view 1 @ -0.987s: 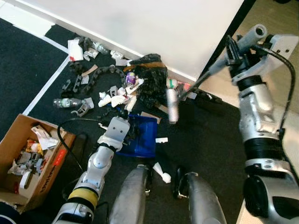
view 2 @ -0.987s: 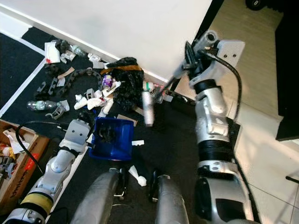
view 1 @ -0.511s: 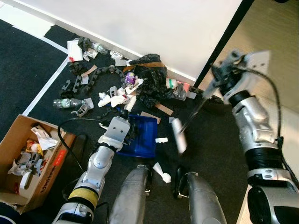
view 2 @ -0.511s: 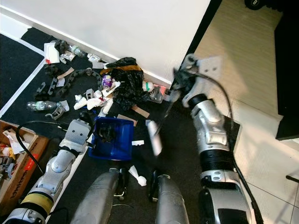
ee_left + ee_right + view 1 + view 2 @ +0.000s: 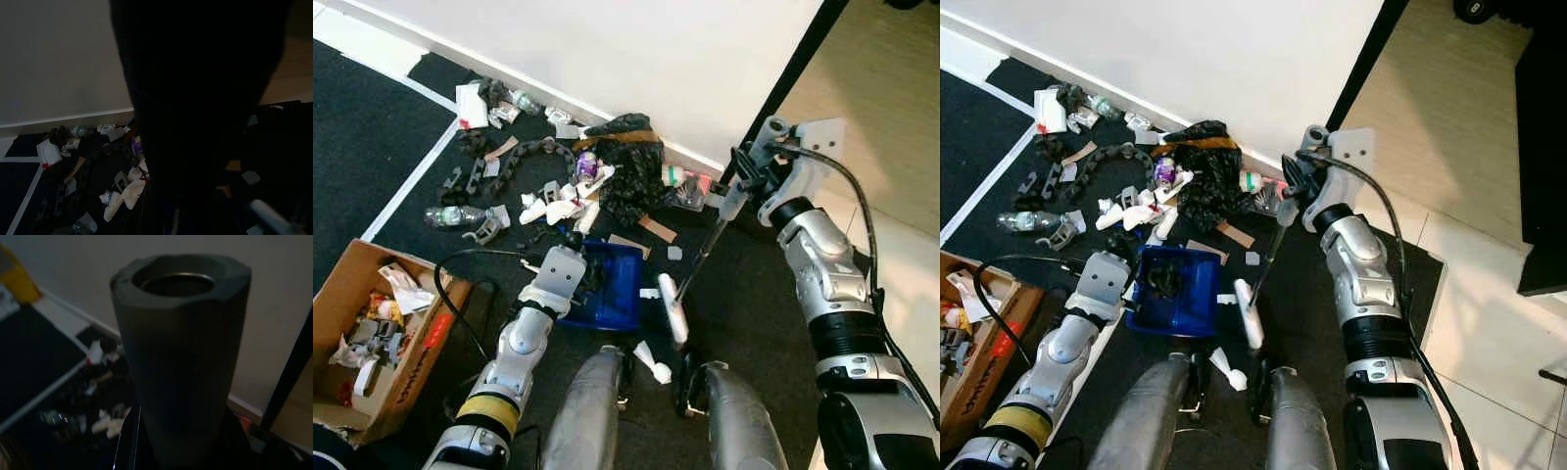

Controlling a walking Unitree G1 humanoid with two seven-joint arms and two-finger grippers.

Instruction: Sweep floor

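Floor (image 5: 744, 294) is black carpet here, with the litter pile (image 5: 558, 186) spread along the white wall. Going left to right: cardboard box (image 5: 372, 333) of junk sits at the far left, then the left tool (image 5: 570, 266) is at the rim of the blue dustpan (image 5: 612, 284) on the carpet; can't tell if its fingers are spread or pinching, they're buried behind the wrist, and the left wrist view is blocked by a black shape in the middle. Next, the broom (image 5: 690, 264): 1 second ago its pale head was up by the pile, now it's swung down and sits right beside the dustpan's edge, near a white scrap (image 5: 653, 360). Right tool (image 5: 749, 176) is clamped on the broom handle and has dropped lower and closer in. Right wrist view mostly shows the handle's dark end.
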